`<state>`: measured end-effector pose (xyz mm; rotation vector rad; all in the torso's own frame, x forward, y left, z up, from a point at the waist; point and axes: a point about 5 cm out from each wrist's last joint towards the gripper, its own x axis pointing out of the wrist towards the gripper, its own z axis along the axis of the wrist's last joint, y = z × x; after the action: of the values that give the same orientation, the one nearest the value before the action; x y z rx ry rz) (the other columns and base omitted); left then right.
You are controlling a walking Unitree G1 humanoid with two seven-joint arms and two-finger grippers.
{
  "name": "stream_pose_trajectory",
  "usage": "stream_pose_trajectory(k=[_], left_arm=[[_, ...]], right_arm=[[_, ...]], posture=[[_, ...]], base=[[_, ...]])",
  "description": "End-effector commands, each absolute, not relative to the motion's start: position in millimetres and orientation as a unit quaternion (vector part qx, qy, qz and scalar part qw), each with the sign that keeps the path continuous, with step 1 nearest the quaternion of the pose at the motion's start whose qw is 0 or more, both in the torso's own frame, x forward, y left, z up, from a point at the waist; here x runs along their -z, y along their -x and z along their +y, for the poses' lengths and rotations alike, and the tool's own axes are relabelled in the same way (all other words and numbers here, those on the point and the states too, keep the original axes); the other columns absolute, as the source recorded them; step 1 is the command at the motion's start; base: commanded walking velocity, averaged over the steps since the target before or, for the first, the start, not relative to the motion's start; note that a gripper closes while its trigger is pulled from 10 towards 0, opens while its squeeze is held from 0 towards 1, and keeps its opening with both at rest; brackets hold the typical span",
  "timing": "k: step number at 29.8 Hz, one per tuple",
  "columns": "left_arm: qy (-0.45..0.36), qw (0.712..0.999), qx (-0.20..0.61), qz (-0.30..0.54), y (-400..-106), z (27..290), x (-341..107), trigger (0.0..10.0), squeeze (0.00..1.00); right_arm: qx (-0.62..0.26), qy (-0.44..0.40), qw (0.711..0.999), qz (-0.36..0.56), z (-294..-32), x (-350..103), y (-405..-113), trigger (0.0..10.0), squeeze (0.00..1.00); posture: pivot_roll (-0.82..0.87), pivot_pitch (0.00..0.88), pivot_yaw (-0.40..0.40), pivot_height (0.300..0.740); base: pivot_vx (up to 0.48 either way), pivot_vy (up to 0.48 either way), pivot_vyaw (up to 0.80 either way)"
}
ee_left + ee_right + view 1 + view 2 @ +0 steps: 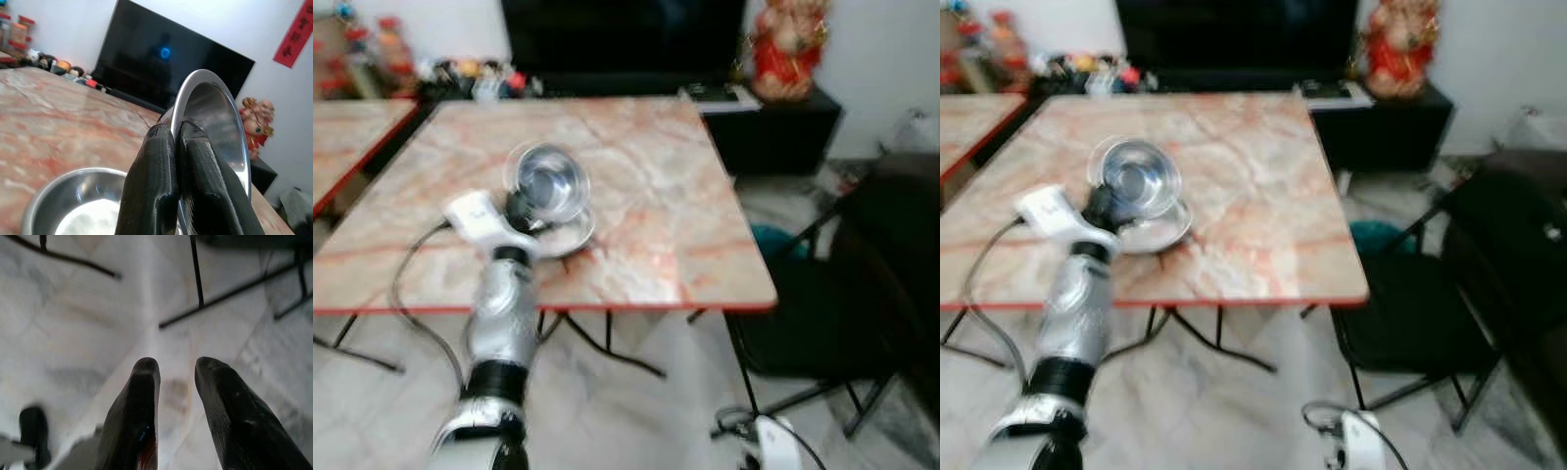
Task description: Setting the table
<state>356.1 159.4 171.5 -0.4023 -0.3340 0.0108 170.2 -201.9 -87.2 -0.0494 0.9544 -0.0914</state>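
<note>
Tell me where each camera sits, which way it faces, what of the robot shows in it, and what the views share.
Left eye, right eye: head, looking down at the marble table; left arm reaches in.
Left wrist: along the left gripper, shut on the tilted steel bowl's rim above a second bowl; television behind.
Right wrist: down at the floor, right gripper open.
Shared: both bowls and the table.

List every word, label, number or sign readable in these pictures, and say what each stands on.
Red strip hanging on the wall: dark characters on it, too blurred to read.
Jars at the far edge of the table: labels too small to read.
Steel bowl held by the left gripper: no text.
Nothing else is legible.
</note>
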Motion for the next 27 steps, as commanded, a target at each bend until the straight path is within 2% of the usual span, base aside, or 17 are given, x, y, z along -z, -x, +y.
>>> stream_pose_trajectory(k=[1, 22, 27], left_arm=[[0.189, 0.966, -0.028, -0.172, -355, 175, -174, 10.0, 0.00], [0.210, 0.965, -0.015, -0.160, -356, 164, -171, 10.0, 0.00], [0.241, 0.960, -0.013, -0.141, -355, 163, -165, 10.0, 0.00]], right_arm=[[0.033, 0.016, 0.893, 0.448, -191, 85, -178, 10.0, 0.00], [0.033, 0.015, 0.894, 0.447, -191, 85, -178, 10.0, 0.00], [0.032, 0.016, 0.894, 0.447, -191, 85, -178, 10.0, 0.00]], posture=[[-0.03, 0.000, -0.023, 0.740], [-0.03, 0.000, -0.021, 0.740], [-0.03, 0.000, -0.022, 0.740]], base=[[0.375, 0.000, 0.00], [0.368, 0.000, 0.00], [0.122, 0.000, 0.00]])
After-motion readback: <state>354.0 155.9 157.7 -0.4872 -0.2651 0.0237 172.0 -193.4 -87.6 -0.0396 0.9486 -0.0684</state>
